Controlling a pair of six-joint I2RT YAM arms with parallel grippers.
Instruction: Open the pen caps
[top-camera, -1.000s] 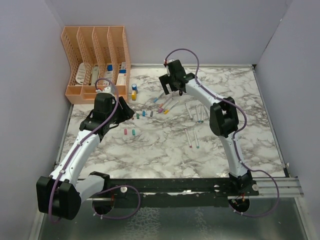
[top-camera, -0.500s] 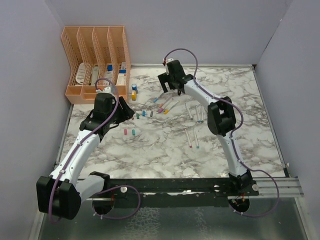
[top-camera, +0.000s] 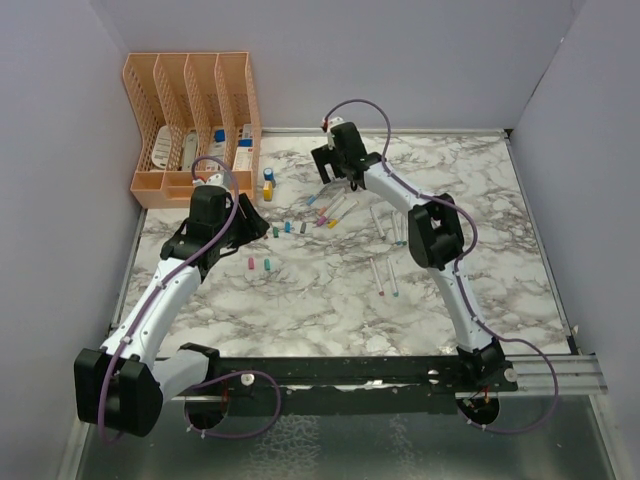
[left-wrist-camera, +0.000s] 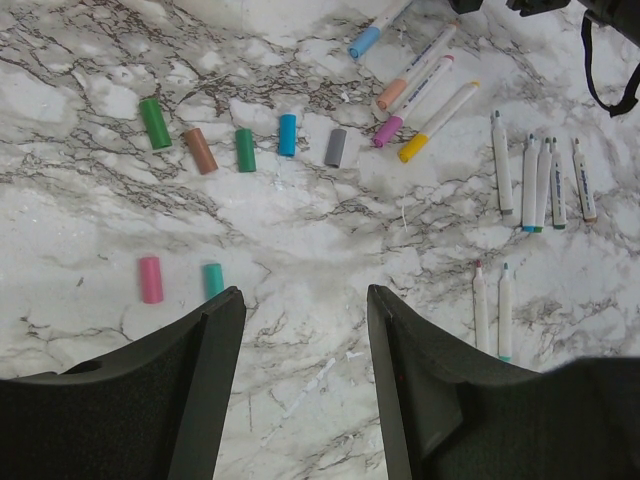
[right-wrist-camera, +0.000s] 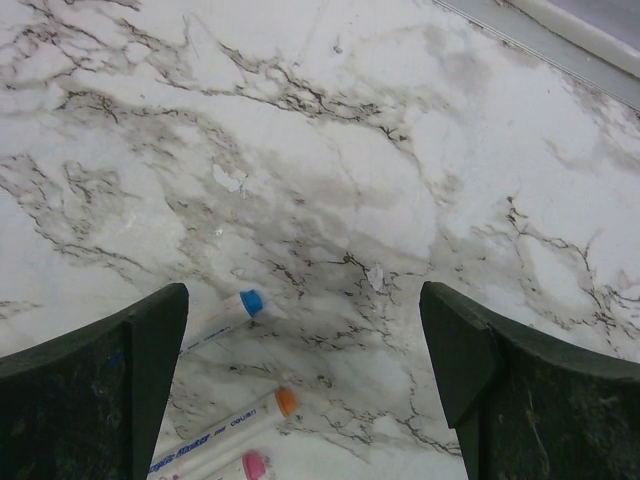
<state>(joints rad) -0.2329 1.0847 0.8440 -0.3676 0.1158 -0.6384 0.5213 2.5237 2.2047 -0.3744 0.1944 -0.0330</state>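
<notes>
Loose pen caps lie in a row on the marble: green (left-wrist-camera: 155, 123), brown (left-wrist-camera: 200, 150), green (left-wrist-camera: 245, 149), blue (left-wrist-camera: 287, 134), grey (left-wrist-camera: 337, 147). A pink cap (left-wrist-camera: 150, 279) and a teal cap (left-wrist-camera: 213, 279) lie nearer. My left gripper (left-wrist-camera: 305, 300) hovers open just behind those two, nothing between its fingers. Capped pens (left-wrist-camera: 413, 150) fan out beyond the row; uncapped white barrels (left-wrist-camera: 502, 165) lie to the right. My right gripper (right-wrist-camera: 303, 295) stands wide open and empty above the far ends of the blue-ended pen (right-wrist-camera: 251, 302) and the orange-ended pen (right-wrist-camera: 286, 401). From above, it (top-camera: 338, 178) hangs over the pen fan (top-camera: 335, 210).
An orange file organiser (top-camera: 190, 100) with boxes stands at the back left. A small blue-and-yellow bottle (top-camera: 268, 183) stands just right of it. More uncapped barrels (top-camera: 382, 277) lie mid-table. Grey walls close in the table's left, back and right sides.
My right gripper has shifted slightly left and towards the back wall, staying wide open. The left arm and the caps have not moved.
</notes>
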